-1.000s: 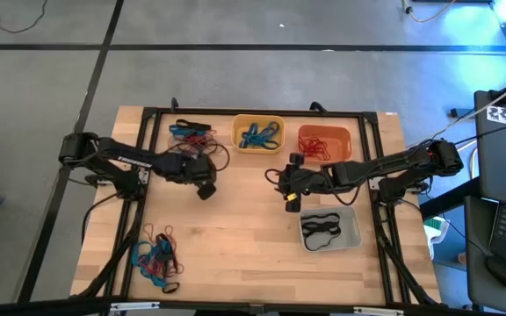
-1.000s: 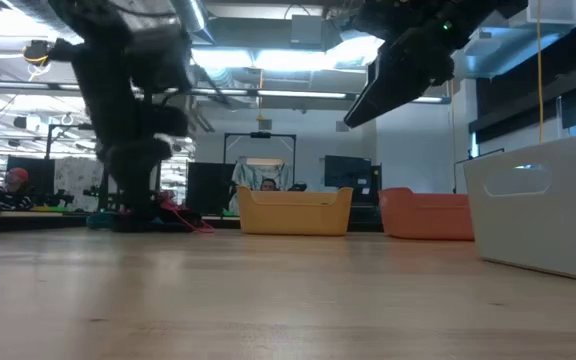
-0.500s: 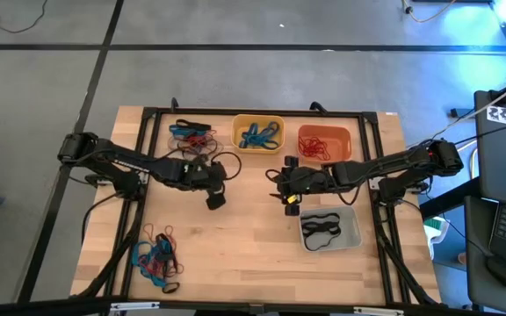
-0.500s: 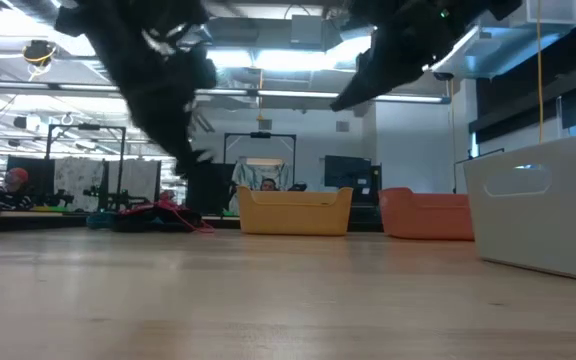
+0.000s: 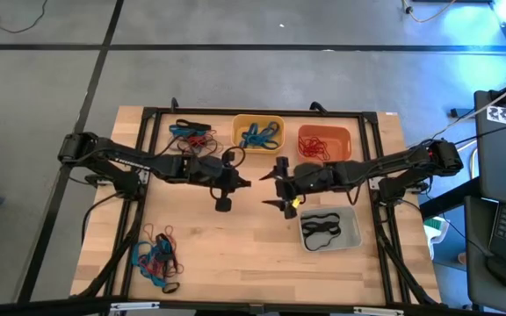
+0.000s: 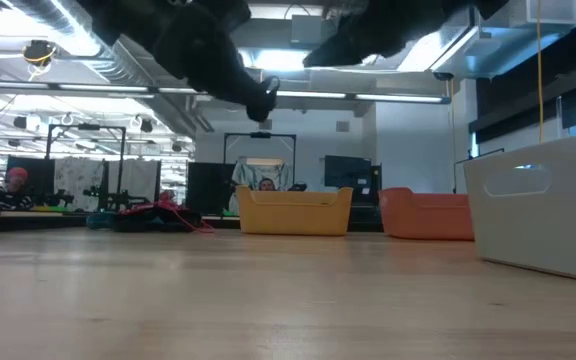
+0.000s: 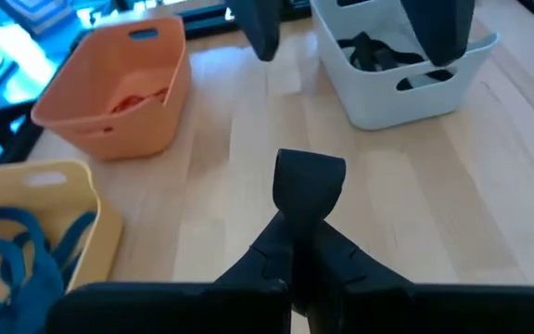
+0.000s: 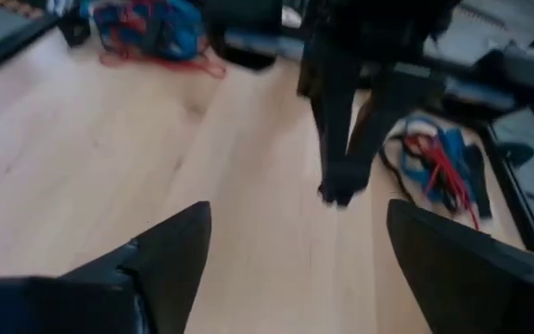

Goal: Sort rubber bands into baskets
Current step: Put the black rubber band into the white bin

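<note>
My left gripper (image 5: 242,182) hangs above the middle of the table with its fingers shut (image 7: 308,186); a black band shows between them. My right gripper (image 5: 269,190) faces it from the table's right, level, open and empty (image 8: 295,260). The yellow basket (image 5: 258,132) holds blue bands. The orange basket (image 5: 324,142) holds red bands. The pale grey basket (image 5: 329,228) holds black bands. Loose mixed bands lie in one pile at the far left (image 5: 191,133) and another at the near left (image 5: 156,259).
A dark metal frame (image 5: 148,112) runs around the tabletop. Black cables loop beside the left arm (image 5: 230,157). Bare wood lies between the two grippers and the table's near edge (image 5: 235,254). A person shows in the room far behind the table (image 6: 267,184).
My left gripper has risen from close to the table and gone toward the table's right, toward my right gripper, tipping from pointing down to nearly level. My right gripper has also tipped up toward level and shifted slightly toward the table's left.
</note>
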You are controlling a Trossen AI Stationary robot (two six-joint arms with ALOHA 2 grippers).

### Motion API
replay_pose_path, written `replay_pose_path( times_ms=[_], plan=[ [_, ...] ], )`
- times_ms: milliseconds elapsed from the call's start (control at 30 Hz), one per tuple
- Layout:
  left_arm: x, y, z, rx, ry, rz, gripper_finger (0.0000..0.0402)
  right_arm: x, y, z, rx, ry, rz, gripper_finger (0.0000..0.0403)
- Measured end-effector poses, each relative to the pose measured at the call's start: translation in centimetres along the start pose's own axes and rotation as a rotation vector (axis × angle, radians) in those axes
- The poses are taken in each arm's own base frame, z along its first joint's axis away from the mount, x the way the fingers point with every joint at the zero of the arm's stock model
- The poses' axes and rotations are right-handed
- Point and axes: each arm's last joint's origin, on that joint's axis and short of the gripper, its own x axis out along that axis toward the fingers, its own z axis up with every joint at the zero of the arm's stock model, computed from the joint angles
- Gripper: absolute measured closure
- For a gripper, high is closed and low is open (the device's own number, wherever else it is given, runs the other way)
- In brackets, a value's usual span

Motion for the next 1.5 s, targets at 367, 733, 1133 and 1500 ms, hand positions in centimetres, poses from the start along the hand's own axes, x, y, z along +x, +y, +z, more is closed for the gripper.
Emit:
replay_pose_path(
  times_ms=[367, 733, 1133, 1500],
  plan=[
    [-0.1, -0.1, 1.5, -0.038, -0.149, 0.009, 0.0388, -0.1, -0.3, 1.6, 0.044, -0.176, 0.016, 0.0125],
    [-0.7, -2.3, 2.7, 0.004, -0.255, -0.043, 0.0387, 0.3, -0.3, 1.2, 0.099, -0.139, -0.028, 0.0166],
    [-0.7, -2.4, 2.8, 0.012, -0.264, -0.045, 0.0387, 1.0, -0.1, 1.5, 0.090, -0.215, 0.025, 0.0254],
    [-0.7, -2.4, 2.8, -0.035, -0.264, -0.050, 0.0384, 1.0, -0.2, 1.5, 0.065, -0.209, -0.012, 0.0394]
  ],
)
